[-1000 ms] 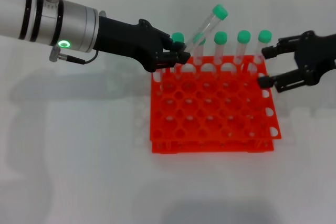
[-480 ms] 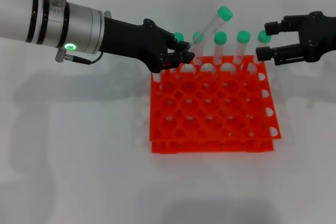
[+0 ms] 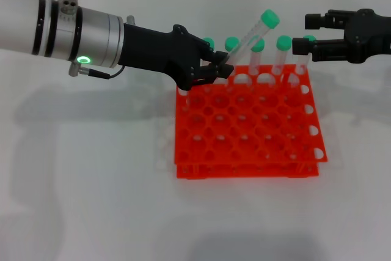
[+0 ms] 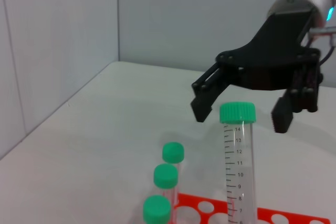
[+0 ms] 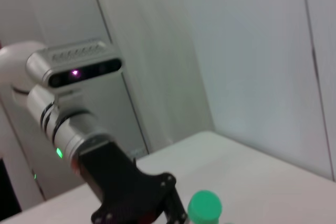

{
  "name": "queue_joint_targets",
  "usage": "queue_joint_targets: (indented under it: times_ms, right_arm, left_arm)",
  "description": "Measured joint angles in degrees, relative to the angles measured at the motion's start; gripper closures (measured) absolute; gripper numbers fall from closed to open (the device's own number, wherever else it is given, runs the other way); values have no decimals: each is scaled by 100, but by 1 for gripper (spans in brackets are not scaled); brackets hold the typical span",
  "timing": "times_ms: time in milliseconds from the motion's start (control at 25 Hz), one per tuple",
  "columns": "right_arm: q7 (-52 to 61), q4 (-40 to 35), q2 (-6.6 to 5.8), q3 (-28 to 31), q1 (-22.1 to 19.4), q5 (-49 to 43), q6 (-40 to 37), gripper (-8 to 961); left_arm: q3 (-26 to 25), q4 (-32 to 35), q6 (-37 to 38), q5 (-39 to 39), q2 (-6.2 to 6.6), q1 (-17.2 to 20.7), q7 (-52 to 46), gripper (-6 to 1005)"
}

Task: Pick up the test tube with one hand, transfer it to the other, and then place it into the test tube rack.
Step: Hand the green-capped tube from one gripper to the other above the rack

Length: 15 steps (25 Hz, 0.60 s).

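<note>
My left gripper (image 3: 217, 69), on the wrist with the green light, is shut on the lower part of the test tube (image 3: 250, 40). The tube tilts up and to the right over the back row of the orange test tube rack (image 3: 256, 164), its green cap uppermost. My right gripper (image 3: 303, 33) is open just right of the cap, apart from it. In the left wrist view the tube (image 4: 239, 171) stands in front of the open right gripper (image 4: 241, 117). The right wrist view shows the cap (image 5: 205, 206) and the left gripper (image 5: 140, 199).
Several other green-capped tubes (image 3: 283, 43) stand in the rack's back row, under and beside the held tube; three show in the left wrist view (image 4: 166, 176). The rack's other holes hold nothing. White tabletop lies around the rack, with a wall behind.
My left gripper has carried the tube a little to the right. My right gripper has risen from beside the rack's right edge to the height of the tube's cap.
</note>
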Motion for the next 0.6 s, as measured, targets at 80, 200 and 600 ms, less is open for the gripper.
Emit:
queue_joint_targets:
  times_ms: [80,200,600]
  right_arm:
    - [-76,129,18,1,-11,108,50,207]
    - [-212,293,86,2,-13,242,117,208]
    - [-836,1027,196,-8,-8,1040,190,211]
  left_arm:
    - [3,0,11,-24,0,6,14,808]
    - [-1,-6,-9,-29,0,15,16,808]
    - [-44,-8,-45,-29,-17,20,17,808]
